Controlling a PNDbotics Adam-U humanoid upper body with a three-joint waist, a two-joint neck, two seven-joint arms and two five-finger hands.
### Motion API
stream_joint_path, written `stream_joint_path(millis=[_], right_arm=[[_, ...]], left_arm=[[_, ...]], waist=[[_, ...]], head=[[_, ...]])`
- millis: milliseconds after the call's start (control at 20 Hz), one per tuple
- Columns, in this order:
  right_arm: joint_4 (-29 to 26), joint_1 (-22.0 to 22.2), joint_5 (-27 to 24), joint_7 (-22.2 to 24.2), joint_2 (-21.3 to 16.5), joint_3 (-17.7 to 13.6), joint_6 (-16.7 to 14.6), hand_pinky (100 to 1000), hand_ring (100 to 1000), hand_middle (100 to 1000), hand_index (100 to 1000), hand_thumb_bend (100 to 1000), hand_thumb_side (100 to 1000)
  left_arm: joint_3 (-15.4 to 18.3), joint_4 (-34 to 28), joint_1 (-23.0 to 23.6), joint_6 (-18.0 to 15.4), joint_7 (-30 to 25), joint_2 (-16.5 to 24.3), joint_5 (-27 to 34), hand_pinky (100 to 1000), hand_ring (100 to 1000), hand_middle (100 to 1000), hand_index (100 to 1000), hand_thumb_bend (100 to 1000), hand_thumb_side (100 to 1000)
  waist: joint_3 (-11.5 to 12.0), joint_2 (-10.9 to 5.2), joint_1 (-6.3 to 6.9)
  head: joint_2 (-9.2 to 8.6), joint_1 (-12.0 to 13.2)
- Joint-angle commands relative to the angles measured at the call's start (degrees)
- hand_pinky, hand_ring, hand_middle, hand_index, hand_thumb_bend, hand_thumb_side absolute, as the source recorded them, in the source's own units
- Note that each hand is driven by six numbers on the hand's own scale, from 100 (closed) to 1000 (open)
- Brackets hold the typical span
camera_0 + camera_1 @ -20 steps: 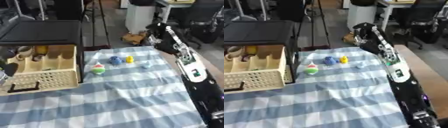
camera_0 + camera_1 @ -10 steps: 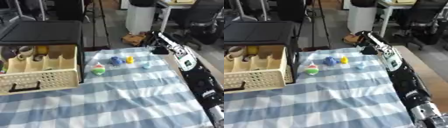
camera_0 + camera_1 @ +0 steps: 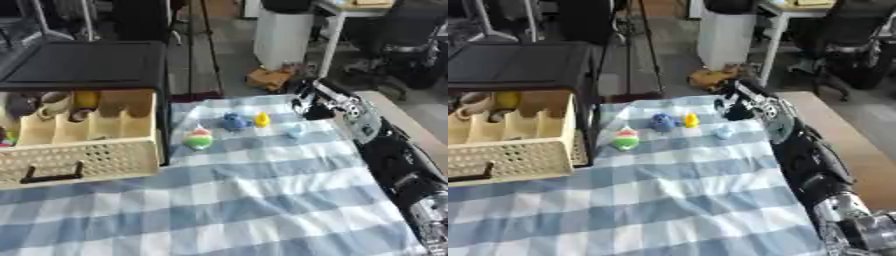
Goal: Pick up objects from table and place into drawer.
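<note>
1. Toys sit in a loose group on the blue-and-white checked cloth (image 3: 262, 200) at the far side of the table: a green and pink rounded toy (image 3: 199, 139) nearest the drawer, a blue toy (image 3: 233, 121) behind it, a small yellow toy (image 3: 262, 119) just beside the blue one, and a pale blue toy (image 3: 296, 131) farthest right.
2. All four lie on the cloth, apart from the drawer and not touching any hand.
3. At the left, the beige drawer (image 3: 79, 155) stands pulled out from a black cabinet (image 3: 83, 65). Its front is a perforated panel with a dark handle, and dividers split the inside into compartments.
4. Several items already lie in the back compartments, among them something yellow and a few pale rounded shapes that I can't identify.
5. From the right side the right hand (image 3: 308, 102) reaches in, its long black arm running along the table's right edge. It hangs above the cloth's far right corner, near the pale blue toy but not on it.
6. Its fingers look partly open, pointing level to the left, and hold nothing I can see, though I can't tell for sure whether they are curled or relaxed.
</note>
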Motion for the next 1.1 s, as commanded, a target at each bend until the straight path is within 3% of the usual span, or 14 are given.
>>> stream_joint_path(millis=[50,400,700,1100], right_arm=[[1.62,-1.96,3.22,-1.58,-0.87,-0.64,1.45,628,787,766,884,100,201],[6.34,-3.07,8.46,-3.68,-1.13,-1.16,5.44,746,878,860,940,100,209],[10.13,-3.75,12.56,-5.38,-2.1,-1.24,9.13,730,857,855,935,100,278],[15.0,-4.23,13.63,-5.93,-3.27,-0.36,11.98,708,832,839,926,100,344]], left_arm=[[0.37,-1.07,-0.63,-0.2,-0.22,0.34,0.49,100,100,100,602,432,1000],[0.24,-1.07,-0.58,-0.53,-0.44,-0.09,0.7,100,100,100,602,424,1000],[0.11,-1.07,-0.47,-0.64,-0.61,-0.31,0.68,100,100,100,602,419,1000],[-0.14,-1.07,-0.26,-0.83,-0.89,-0.7,0.61,100,100,100,602,413,1000]], waist=[[0.39,-0.26,0.4],[1.72,0.4,0.96],[2.02,0.75,1.01],[2.65,1.1,1.12]], head=[[-0.37,-0.53],[-1.02,-1.23],[-1.23,-1.7],[-1.61,-2.1]])
